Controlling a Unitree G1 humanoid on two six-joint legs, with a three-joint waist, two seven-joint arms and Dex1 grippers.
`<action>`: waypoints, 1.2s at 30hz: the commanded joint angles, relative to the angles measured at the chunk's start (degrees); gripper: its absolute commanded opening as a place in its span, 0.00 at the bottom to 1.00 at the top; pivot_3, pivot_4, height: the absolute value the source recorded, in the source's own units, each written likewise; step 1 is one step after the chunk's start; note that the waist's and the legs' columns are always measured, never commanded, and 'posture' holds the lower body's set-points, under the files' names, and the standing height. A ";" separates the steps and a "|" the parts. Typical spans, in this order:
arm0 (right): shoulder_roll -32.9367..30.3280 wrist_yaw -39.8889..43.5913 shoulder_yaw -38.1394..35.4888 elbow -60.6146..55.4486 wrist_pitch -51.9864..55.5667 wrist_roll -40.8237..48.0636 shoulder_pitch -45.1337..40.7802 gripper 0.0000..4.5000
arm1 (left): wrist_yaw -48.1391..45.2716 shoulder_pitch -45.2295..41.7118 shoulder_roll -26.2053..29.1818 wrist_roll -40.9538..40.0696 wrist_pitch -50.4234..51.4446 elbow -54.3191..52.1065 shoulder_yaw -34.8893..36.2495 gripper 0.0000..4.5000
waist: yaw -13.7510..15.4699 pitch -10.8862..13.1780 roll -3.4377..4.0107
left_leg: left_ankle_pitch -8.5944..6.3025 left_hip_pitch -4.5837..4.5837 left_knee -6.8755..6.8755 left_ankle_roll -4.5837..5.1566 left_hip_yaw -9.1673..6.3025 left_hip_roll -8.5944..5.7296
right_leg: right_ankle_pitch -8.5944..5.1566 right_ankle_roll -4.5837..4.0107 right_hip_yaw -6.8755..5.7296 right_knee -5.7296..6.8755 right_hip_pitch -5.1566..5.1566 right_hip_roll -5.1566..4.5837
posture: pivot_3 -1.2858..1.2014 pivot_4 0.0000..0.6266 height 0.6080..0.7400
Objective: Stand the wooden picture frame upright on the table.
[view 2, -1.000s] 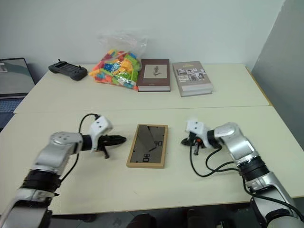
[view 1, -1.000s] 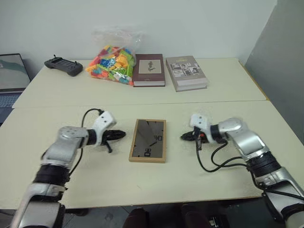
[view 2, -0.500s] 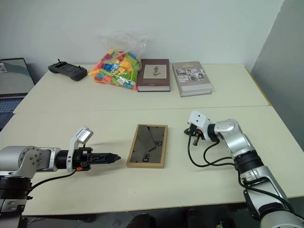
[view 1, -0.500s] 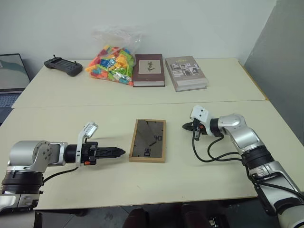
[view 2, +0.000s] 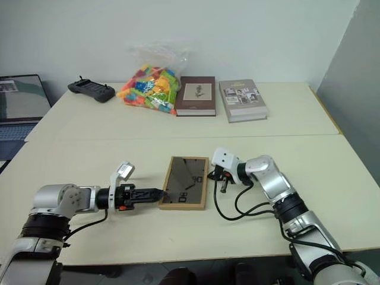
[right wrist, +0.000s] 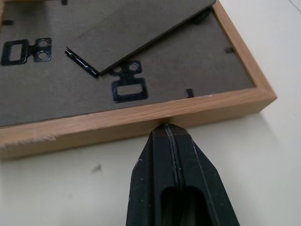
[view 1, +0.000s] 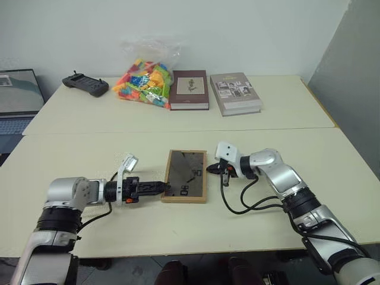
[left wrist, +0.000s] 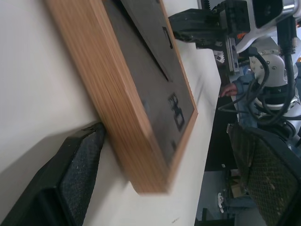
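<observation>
The wooden picture frame lies flat on the cream table with its dark back and folded stand facing up. My left gripper is open at the frame's near left corner. In the left wrist view one finger rests low beside the wooden side. The other finger stands well off over the back, so the corner sits between them unclamped. My right gripper is shut, and its tip touches the frame's right edge about midway along.
On the far table stand a bag of coloured blocks, a maroon book, a grey book and a black controller. A laptop sits at the far left. A seam divides the two tabletops.
My left gripper rolled, opened wide and slid right to the frame's near left corner. My right gripper, still shut, moved left until its tip met the frame's right edge.
</observation>
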 commanded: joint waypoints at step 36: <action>-9.41 5.48 -17.73 -20.69 28.67 24.53 -7.21 0.49 | 14.84 -4.20 -4.61 -7.11 -2.67 -18.64 8.66 0.29 | -0.52 0.07 -0.08 | 0.00 -0.35 -0.02 -0.01 -0.15 -0.01 | 0.00 0.00 0.01 -0.10 -0.29 0.00 | 0.52 0.24 1.00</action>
